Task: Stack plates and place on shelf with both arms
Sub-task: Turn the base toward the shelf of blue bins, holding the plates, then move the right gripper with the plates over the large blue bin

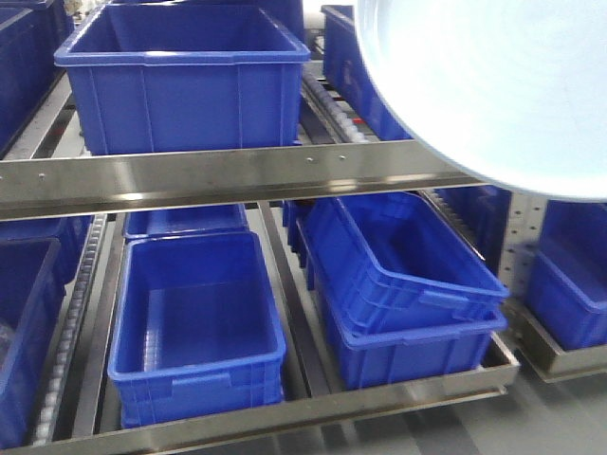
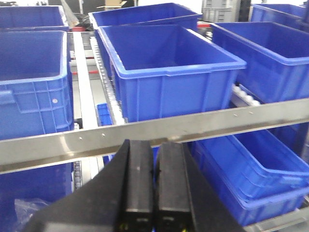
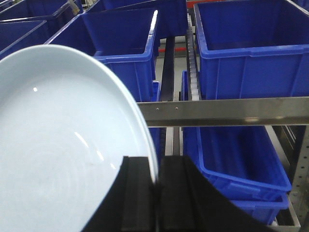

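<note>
Holding a plate [image 3: 63,145] up before the shelf [image 1: 285,417].
Pinched at its rim by the right gripper [image 3: 157,193], high over the rail's [image 1: 237,175] right end, presumably to clear it; left gripper [image 2: 154,188] closed on nothing, raised before the rail.

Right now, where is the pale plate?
The plate fills the lower left of the right wrist view, its rim pinched in the right claw, in front of the steel shelf rail.
</note>
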`<move>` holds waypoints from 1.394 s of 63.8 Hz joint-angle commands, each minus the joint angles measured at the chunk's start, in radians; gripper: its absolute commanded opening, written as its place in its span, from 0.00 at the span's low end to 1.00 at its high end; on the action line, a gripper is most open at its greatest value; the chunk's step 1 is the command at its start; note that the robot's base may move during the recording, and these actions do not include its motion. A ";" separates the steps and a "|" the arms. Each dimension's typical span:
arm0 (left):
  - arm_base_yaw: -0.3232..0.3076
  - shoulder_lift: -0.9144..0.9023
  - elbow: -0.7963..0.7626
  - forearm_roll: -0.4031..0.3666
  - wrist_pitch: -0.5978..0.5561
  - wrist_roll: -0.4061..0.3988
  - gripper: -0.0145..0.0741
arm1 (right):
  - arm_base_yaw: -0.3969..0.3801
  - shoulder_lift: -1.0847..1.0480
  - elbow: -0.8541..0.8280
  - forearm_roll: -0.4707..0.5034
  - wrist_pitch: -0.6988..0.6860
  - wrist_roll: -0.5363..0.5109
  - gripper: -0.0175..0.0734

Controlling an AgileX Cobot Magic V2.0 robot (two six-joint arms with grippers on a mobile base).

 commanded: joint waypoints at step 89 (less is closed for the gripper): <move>0.001 0.012 -0.028 -0.001 -0.092 -0.003 0.25 | -0.007 -0.001 -0.030 0.003 -0.099 0.002 0.23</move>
